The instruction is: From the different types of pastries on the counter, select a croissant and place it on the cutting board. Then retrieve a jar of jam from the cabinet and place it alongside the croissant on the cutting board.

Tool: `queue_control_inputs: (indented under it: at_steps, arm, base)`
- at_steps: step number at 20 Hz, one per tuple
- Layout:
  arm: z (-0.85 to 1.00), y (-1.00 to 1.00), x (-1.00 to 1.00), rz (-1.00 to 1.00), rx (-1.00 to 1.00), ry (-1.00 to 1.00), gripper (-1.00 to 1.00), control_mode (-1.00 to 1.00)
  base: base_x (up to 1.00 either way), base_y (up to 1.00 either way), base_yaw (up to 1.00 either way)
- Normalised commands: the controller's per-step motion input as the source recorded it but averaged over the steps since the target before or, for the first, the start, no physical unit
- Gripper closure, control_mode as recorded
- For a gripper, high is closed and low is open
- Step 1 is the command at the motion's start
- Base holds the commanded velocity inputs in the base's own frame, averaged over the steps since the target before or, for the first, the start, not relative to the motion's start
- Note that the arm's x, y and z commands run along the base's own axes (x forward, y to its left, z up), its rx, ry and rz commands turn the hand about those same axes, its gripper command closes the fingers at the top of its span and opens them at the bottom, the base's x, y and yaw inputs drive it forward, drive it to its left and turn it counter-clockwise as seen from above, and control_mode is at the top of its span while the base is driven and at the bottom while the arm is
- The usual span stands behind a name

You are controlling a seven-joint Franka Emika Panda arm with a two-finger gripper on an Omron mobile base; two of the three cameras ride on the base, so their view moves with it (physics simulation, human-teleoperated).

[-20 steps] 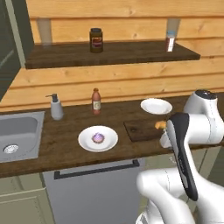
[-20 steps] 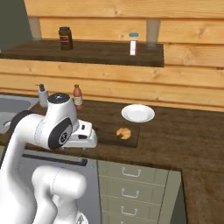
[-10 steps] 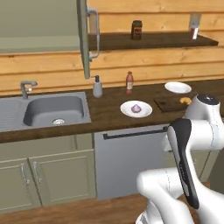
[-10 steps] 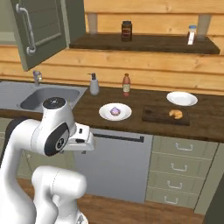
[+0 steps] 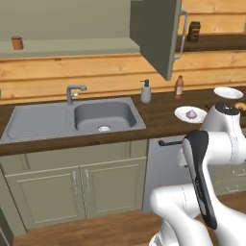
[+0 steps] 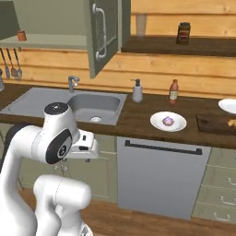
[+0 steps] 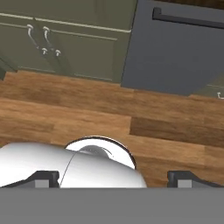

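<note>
One cabinet (image 5: 153, 36) door stands swung open above the sink (image 5: 103, 115), and inside, on the pale shelf far to the left of the sink, stands the small orange-red jar of jam (image 5: 17, 43) with its darker lid; in the right base view the same jar (image 6: 21, 35) sits at the upper left. The sink is set in the dark wood worktop (image 6: 138, 120). Just to the right of the sink stands a soap dispenser (image 6: 137, 91), and further right a slim red-brown bottle (image 6: 174, 90). Right of the sink, nearer the front edge, a round white plate (image 6: 168, 121) carries the cupcake with purple frosting (image 6: 168, 120). Much further right of the sink lies the dark cutting board (image 6: 214, 124), and the golden croissant (image 6: 232, 122) rests on it at the frame edge. A second white plate (image 6: 228, 105) is behind the board. A dark labelled jar (image 6: 184, 33) stands on the wooden shelf (image 6: 184, 45), up and to the right of the sink. The pincer (image 7: 111, 177) points down toward the wooden floor (image 7: 131, 118) in front of the lower cupboards; its two tips are spread wide apart and hold nothing.
</note>
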Motion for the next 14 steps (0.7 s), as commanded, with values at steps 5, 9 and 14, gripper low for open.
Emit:
queue_control_inputs:
  at_steps: [5, 9, 14]
  arm:
    - [0.00, 0.00, 0.00, 0.00, 0.00, 0.00, -1.00, 1.00]
    - [0.00, 0.00, 0.00, 0.00, 0.00, 0.00, -1.00, 1.00]
    - [0.00, 0.00, 0.00, 0.00, 0.00, 0.00, -1.00, 1.00]
  base:
    - [0.03, 0.64, 0.00]
    - [0.43, 0.51, -0.05]
    - [0.51, 0.52, -0.04]
